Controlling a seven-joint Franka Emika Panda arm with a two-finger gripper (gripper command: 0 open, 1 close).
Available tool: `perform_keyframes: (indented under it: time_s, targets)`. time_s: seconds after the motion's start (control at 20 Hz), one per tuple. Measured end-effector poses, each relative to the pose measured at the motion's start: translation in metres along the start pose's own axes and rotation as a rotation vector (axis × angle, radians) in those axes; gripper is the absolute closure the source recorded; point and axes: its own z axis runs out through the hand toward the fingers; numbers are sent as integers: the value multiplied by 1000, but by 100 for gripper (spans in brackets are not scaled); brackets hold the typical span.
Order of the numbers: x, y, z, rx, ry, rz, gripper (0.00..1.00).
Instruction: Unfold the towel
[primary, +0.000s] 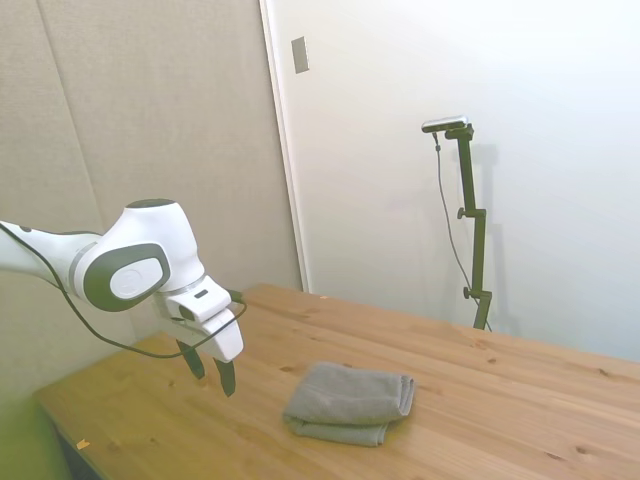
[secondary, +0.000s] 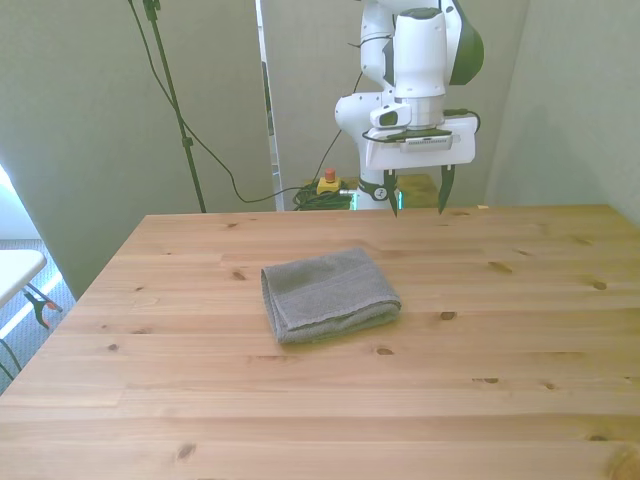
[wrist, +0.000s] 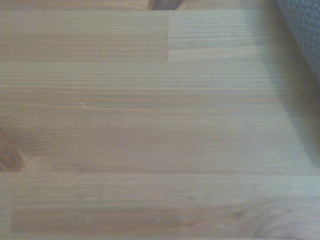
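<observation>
The bare wooden worktop (secondary: 320, 420) is nearest; the grey towel (secondary: 328, 293) lies folded near its middle; the hand (secondary: 417, 205) hangs above the worktop's far part, apart from the towel, fingers spread, grasping nothing.

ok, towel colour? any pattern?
Plain grey-taupe, no pattern; the towel lies folded on the table. Front view shows it best.

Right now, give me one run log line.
towel: folded, on table | end effector: open, empty, above table, apart from towel
</observation>
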Motion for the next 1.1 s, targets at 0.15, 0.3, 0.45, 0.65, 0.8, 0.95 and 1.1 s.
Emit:
perform_keyframes:
  time_s: [0.15, 0.3, 0.45, 0.65, 0.8, 0.95, 1.1]
  targets:
    - [1, 1, 2, -12, -3, -10, 0]
    - [24, 8, 0, -4, -5, 2, 0]
    - [84, 33, -12, 28, 1, 44, 0]
    - [186, 95, -27, 80, -5, 142, 0]
    - [251, 137, -22, 118, -22, 218, 0]
    - [296, 160, 1, 165, -78, 258, 0]
    - [324, 164, 27, 200, -127, 261, 0]
